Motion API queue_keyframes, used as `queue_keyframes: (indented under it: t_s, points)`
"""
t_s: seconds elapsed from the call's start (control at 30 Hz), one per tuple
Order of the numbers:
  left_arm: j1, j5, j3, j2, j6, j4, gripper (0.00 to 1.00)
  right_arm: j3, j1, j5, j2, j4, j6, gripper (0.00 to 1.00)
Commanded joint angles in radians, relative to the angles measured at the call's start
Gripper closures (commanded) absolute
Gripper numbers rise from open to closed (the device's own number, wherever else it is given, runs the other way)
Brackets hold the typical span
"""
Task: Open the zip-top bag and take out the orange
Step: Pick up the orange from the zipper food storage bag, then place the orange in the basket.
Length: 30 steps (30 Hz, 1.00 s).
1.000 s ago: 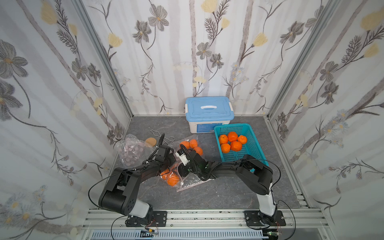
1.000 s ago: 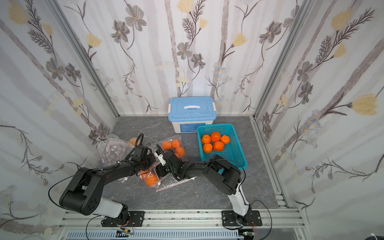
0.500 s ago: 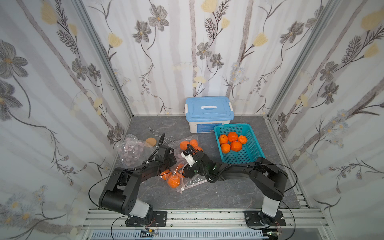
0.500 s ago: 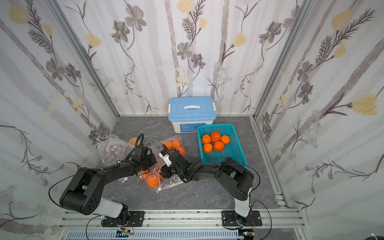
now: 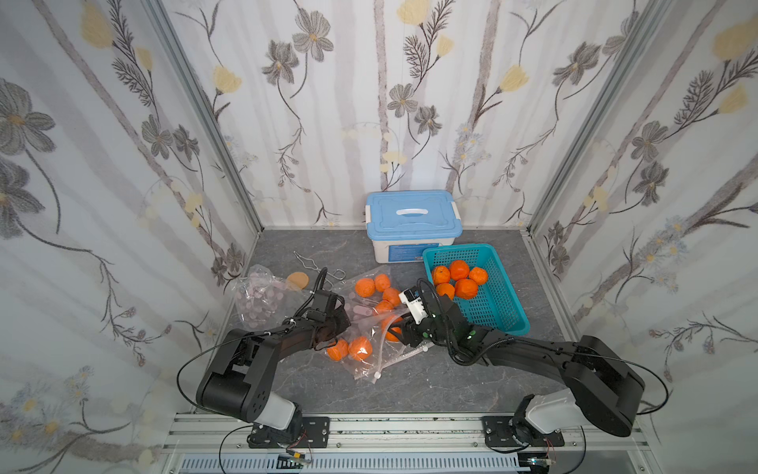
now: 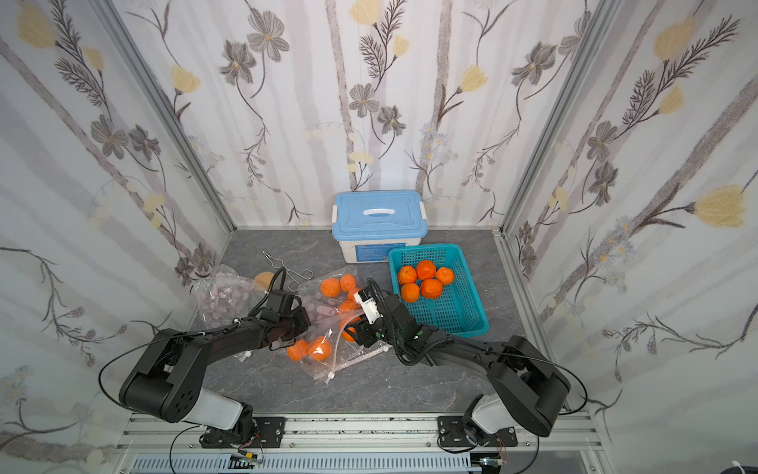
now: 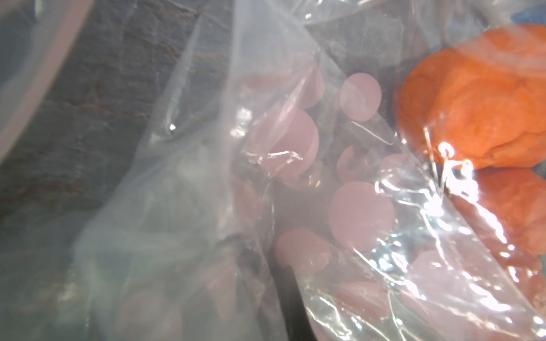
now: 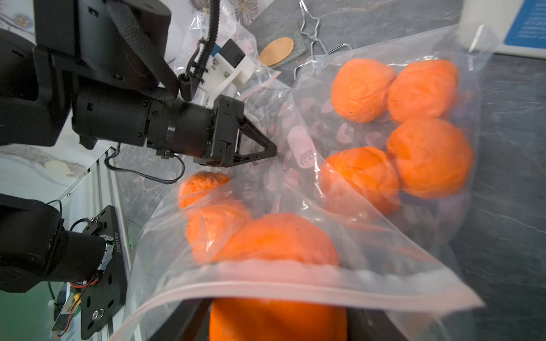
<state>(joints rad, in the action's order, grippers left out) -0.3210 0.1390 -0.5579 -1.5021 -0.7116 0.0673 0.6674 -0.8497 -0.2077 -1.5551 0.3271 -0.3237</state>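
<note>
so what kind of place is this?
Probably a staged robot test booth, not a home: floral wallpaper panels in aluminium framing, with the left arm and right arm bolted to a front rail.

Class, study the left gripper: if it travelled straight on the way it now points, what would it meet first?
The left gripper pinches the zip-top bag. Straight on, it would likely meet more of that film first, though depth is hard to judge.
</note>
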Motion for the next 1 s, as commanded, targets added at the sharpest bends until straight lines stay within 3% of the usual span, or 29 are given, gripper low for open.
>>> queue_keyframes:
  t_s: [0.0, 0.1, 0.47, 0.63, 0.8, 0.97]
  points:
    - [0.0, -0.008, 0.009, -0.014, -0.006, -0.13, 1.0, -0.012, 0.033, 0.01, 0.051, -0.014, 0.023, 0.48]
    - [0.0, -0.008, 0.009, -0.013, -0.008, -0.13, 1.0, -0.024, 0.068, 0.007, 0.104, -0.048, 0.03, 0.49]
    - [0.001, -0.002, 0.007, -0.017, -0.008, -0.129, 1.0, -0.083, 0.378, 0.012, 0.349, -0.161, 0.014, 0.53]
    - [0.0, -0.003, 0.007, -0.012, -0.008, -0.13, 1.0, -0.085, 0.533, 0.155, 0.365, -0.212, -0.052, 0.54]
    - [0.0, -0.002, 0.005, -0.01, -0.008, -0.134, 1.0, -0.049, 0.62, 0.338, 0.3, -0.292, -0.086, 0.52]
    - [0.0, -0.004, 0.003, -0.012, -0.008, -0.133, 1.0, 0.004, 0.677, 0.442, 0.182, -0.307, -0.091, 0.52]
